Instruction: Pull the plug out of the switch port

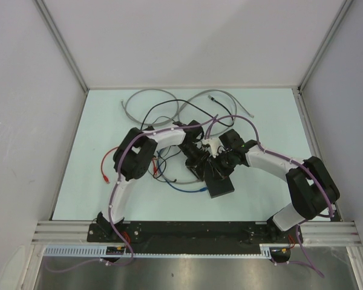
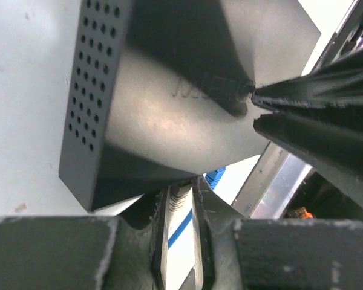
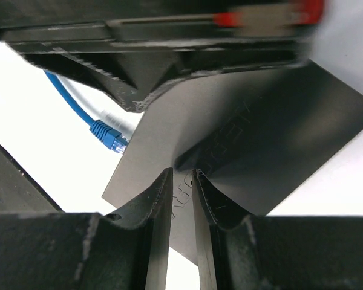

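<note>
Arms bent inward, left claw (image 2: 183, 186) beside right claw (image 3: 181, 173), both nearly closed.

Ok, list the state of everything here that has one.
Switch: lying flat, pressed from above.
Blue plug: at the switch's edge; in or out, cannot tell.
Left fingers: nearly shut, holding a grey plug.
Right fingers: nearly shut, tips on the switch.

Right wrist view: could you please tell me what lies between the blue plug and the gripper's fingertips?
Only the switch's bare black top, shown in the right wrist view.
</note>
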{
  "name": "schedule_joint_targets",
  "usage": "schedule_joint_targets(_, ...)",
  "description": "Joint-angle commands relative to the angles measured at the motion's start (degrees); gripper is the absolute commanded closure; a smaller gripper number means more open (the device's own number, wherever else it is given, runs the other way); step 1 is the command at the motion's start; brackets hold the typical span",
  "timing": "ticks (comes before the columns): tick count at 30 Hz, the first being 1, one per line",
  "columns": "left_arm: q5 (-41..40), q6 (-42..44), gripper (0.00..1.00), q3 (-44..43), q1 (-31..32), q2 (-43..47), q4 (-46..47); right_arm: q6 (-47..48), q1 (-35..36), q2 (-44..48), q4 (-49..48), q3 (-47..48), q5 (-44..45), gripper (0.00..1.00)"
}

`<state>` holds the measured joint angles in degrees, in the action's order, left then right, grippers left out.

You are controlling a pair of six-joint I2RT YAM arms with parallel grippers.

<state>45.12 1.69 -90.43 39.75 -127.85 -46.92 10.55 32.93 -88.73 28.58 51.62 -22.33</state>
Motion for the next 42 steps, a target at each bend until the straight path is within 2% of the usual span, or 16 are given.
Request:
schedule_joint_targets(1, -9.3, 4.6, 1.00, -8.9, -0.3, -8.5, -2.1, 0.3, 0.2, -1.4, 1.7, -0.5, 2.5, 0.75)
schedule_joint_targets(4, -9.4, 5.6, 1.00, -10.0, -0.3, -8.5, -2.7, 0.4, 0.2, -1.4, 1.7, -0.5, 2.4, 0.75)
schedule_joint_targets(10, -10.0, 8.0, 1.00, 5.8, 0.2, -3.5, 1.0, 0.6, 0.2, -1.1, 1.6, -0.6, 2.2, 0.75)
schedule_joint_targets(12, -11.9, 8.8, 1.00, 6.1, 0.2, -3.7, -0.4, 0.7, 0.1, -1.0, 1.6, -0.7, 2.2, 0.75)
schedule_joint_targets(17, -30.1, 9.7, 1.00, -7.0, 0.0, -9.1, -9.7, 1.0, 0.3, -1.1, 1.7, -0.8, 2.5, 0.75)
schedule_joint_targets(20, -33.1, 11.6, 1.00, -14.7, -0.8, -10.9, -17.8, 1.1, 0.3, -0.9, 1.6, -0.8, 2.5, 0.75)
schedule_joint_targets(24, -23.7, 15.8, 1.00, -16.1, -1.9, -8.8, -23.4, 1.1, 0.4, -1.0, 1.7, -0.8, 2.3, 0.75)
schedule_joint_targets(25, -15.0, 19.9, 1.00, -16.1, -2.2, -8.4, -25.1, 1.1, 0.4, -0.7, 1.7, -0.8, 2.3, 0.75)
schedule_joint_targets(26, -11.1, 22.2, 1.00, -16.0, -2.5, -7.8, -26.7, 1.2, 0.3, -0.7, 1.7, -0.8, 2.2, 0.75)
schedule_joint_targets(29, -1.9, 29.8, 0.98, -12.8, -3.4, -1.8, -31.2, 1.3, 0.3, -0.2, 1.7, -1.0, 2.5, 0.75)
schedule_joint_targets(30, -2.2, 30.3, 0.98, -10.3, -3.7, 2.0, -30.8, 1.4, 0.2, -0.1, 1.6, -1.0, 2.6, 0.75)
schedule_joint_targets(35, -13.7, 32.8, 0.94, -3.9, -5.5, 12.6, -29.1, 1.6, 0.2, 0.1, 1.4, -1.4, 2.7, 0.75)
schedule_joint_targets(41, -20.7, 40.4, 0.94, 2.0, -13.1, 22.5, -36.2, 1.8, 0.4, 0.0, 1.4, -1.5, 2.8, 0.75)
schedule_joint_targets(42, -24.8, 41.4, 0.94, 4.4, -15.5, 23.3, -37.2, 1.8, 0.4, 0.1, 1.5, -1.5, 2.8, 0.75)
